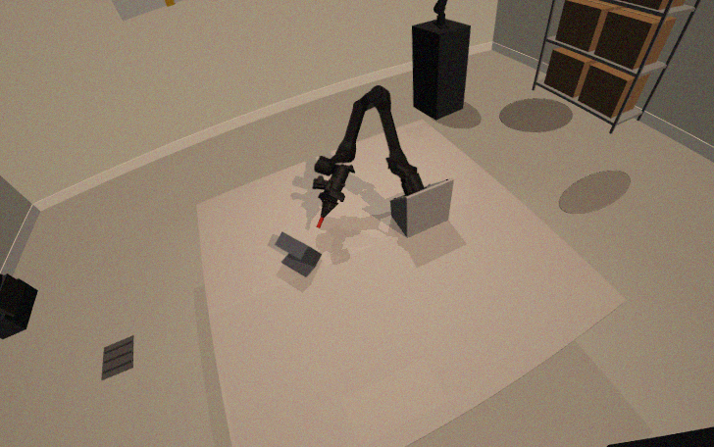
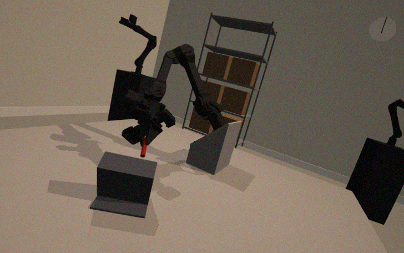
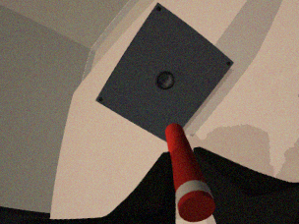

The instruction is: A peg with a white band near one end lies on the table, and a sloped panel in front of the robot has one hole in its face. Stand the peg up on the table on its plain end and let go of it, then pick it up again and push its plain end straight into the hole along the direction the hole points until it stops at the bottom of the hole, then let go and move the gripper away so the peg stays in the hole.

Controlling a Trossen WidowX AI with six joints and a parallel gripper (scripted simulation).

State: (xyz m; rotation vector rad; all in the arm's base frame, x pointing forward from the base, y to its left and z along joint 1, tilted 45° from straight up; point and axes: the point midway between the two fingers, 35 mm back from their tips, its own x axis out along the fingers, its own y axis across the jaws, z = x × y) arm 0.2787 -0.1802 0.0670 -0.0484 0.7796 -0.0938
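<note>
The red peg [image 1: 320,223] [image 2: 143,150] [image 3: 184,159] is held in the air, tilted. In the wrist view its white band is at the near end and its plain end points away from me. My gripper [image 1: 323,212] [image 2: 145,140] [image 3: 182,156] is shut on it. The dark sloped panel [image 1: 292,244] [image 2: 128,165] [image 3: 133,74] stands beyond the peg's plain end. Its round hole [image 3: 165,80] shows in the wrist view, above the peg's tip, which overlaps the panel's lower corner there. The hole is hidden in the top and exterior views. The gap between peg and panel is hard to judge.
A grey wedge-shaped block [image 1: 429,208] [image 2: 205,150] stands by the arm's base. The pale mat on the floor lies under the arm, panel and block. A shelf with boxes [image 1: 600,58] [image 2: 229,71] and black pedestals [image 1: 439,71] [image 2: 377,178] stand farther off.
</note>
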